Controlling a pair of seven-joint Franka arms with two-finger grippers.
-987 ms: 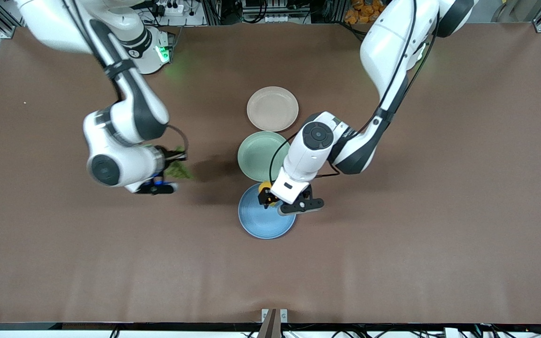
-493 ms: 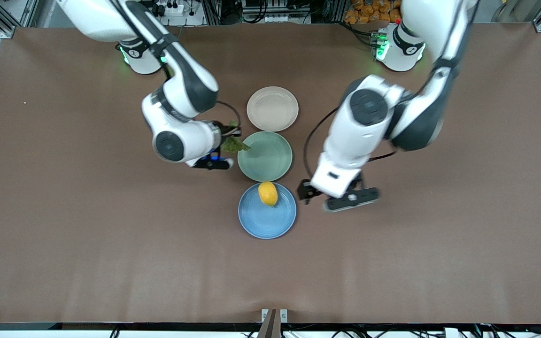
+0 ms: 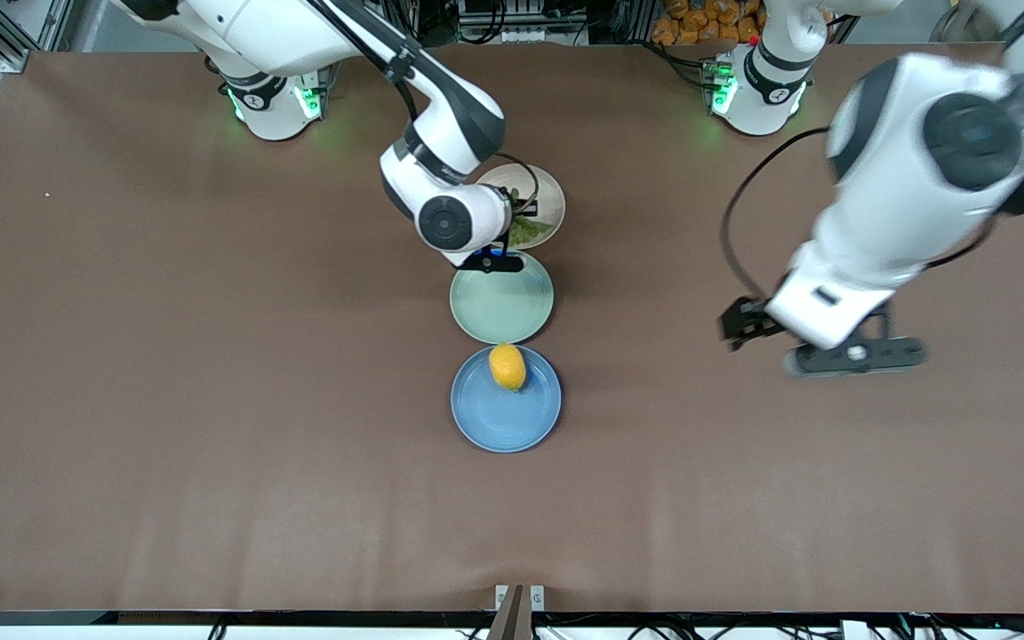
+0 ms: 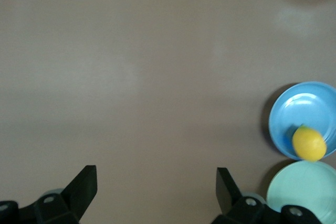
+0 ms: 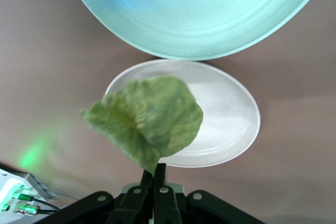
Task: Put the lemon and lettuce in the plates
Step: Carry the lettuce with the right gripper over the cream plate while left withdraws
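Note:
The yellow lemon (image 3: 508, 366) lies in the blue plate (image 3: 505, 418), near its rim toward the mint-green plate; both also show in the left wrist view, the lemon (image 4: 308, 143) in the blue plate (image 4: 294, 109). My right gripper (image 3: 516, 222) is shut on the green lettuce (image 3: 530, 231) and holds it over the beige-pink plate (image 3: 548, 197). In the right wrist view the lettuce (image 5: 147, 121) hangs from the shut right gripper (image 5: 158, 170) over the beige-pink plate (image 5: 231, 114). My left gripper (image 3: 739, 324) is open and empty, up over bare table toward the left arm's end.
A mint-green plate (image 3: 501, 302) stands between the beige-pink and blue plates, empty; it also shows in the right wrist view (image 5: 199, 14) and the left wrist view (image 4: 307, 190). Brown table mat (image 3: 210, 400) spreads all around.
My right gripper has carried the lettuce from beside the mint-green plate to over the beige-pink plate. My left gripper, which let go of the lemon earlier, has drawn away toward its own end.

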